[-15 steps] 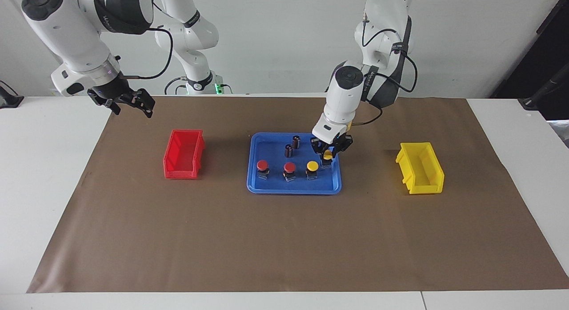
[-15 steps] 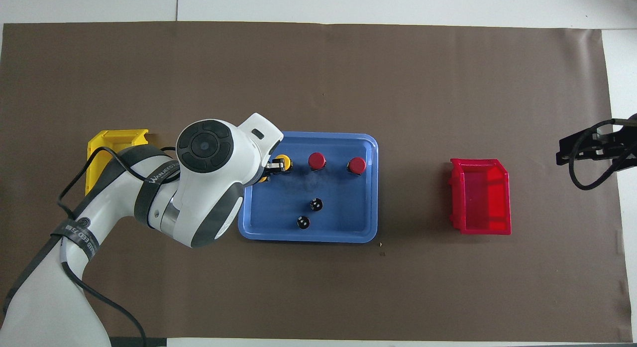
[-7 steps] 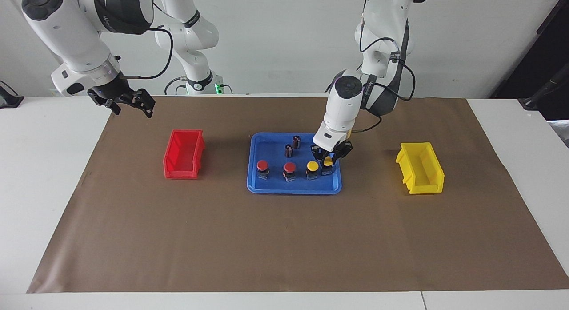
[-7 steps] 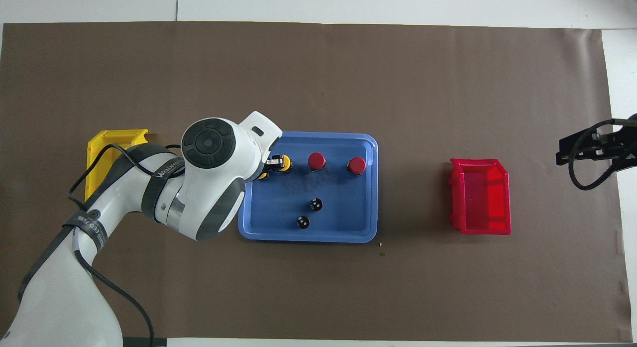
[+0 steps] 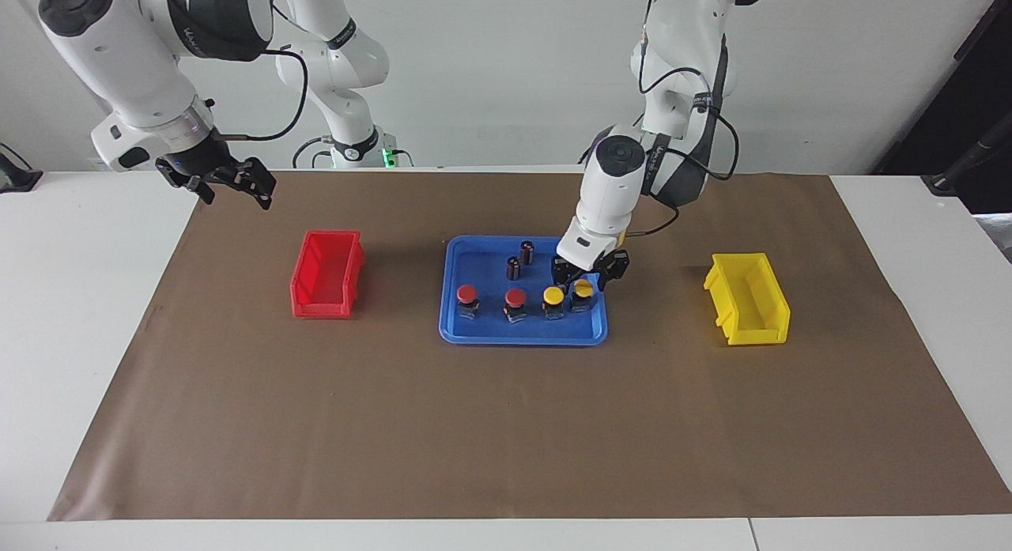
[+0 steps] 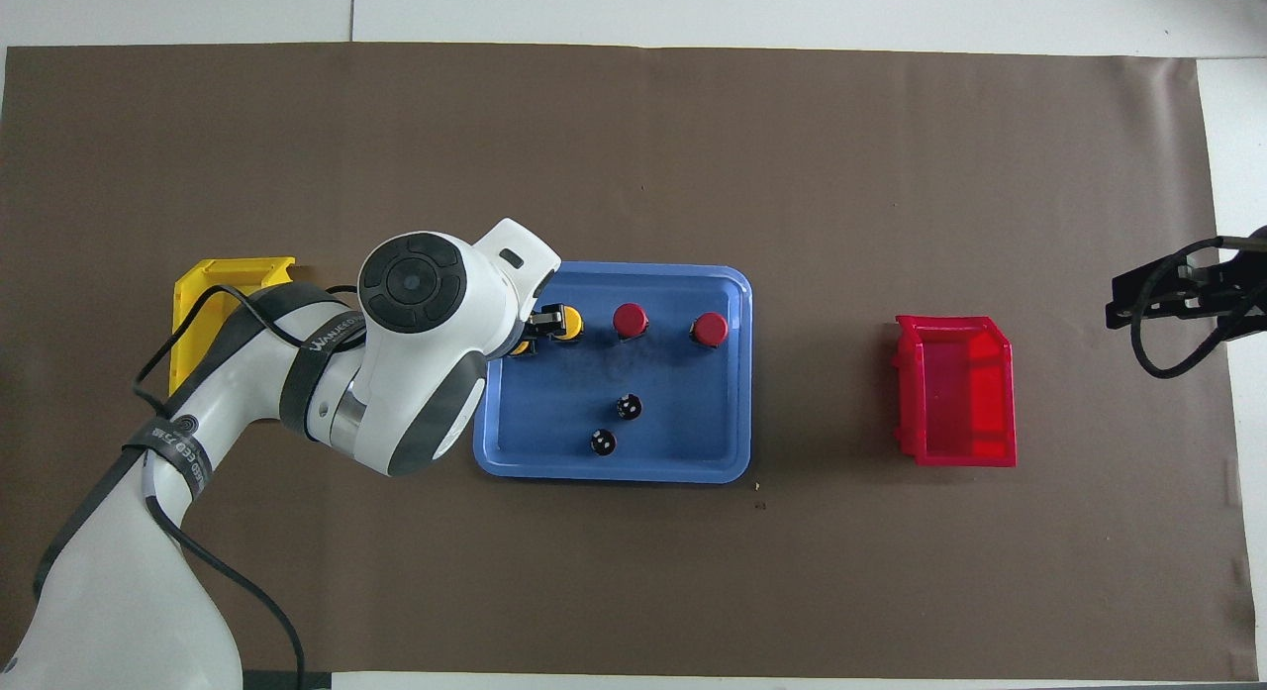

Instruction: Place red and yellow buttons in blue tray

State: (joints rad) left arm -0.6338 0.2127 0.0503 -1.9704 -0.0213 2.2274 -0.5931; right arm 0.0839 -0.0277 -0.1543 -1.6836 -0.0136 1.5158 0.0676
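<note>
Trouble, if it comes, comes from the left gripper [image 5: 583, 275], which hangs low over the blue tray [image 5: 474, 258] at its end toward the left arm, right on top of the fourth button [image 5: 583, 287]. You can see that yellow-capped button standing on the tray floor with the fingers close on either side of the cap; whether they have fully let go you cannot tell from here. If you lift while one finger is touching the cap, you are likely to drag or tip it. It also stands just beside the other yellow button [image 5: 553, 296], so a tilt could knock that one over too. Lifting straight up, not sideways, looks like the safest way out.

All four buttons sit in a row in the tray's part farther from the robots: two red ones [image 5: 467, 292] toward the right arm's end of the tray, two yellow toward the left arm's. Two dark cylinders [image 5: 526, 250] stand in the tray's nearer part, clear of the gripper. So the job looks done bar the withdrawal.

Compared with a second ago, the left gripper has come lower and the yellow button it carried now rests in the tray, its cap showing more plainly between the fingers. The right gripper [image 5: 229, 179] waits over the desk near the red bin [image 5: 326, 274], fingers apart, unchanged.
</note>
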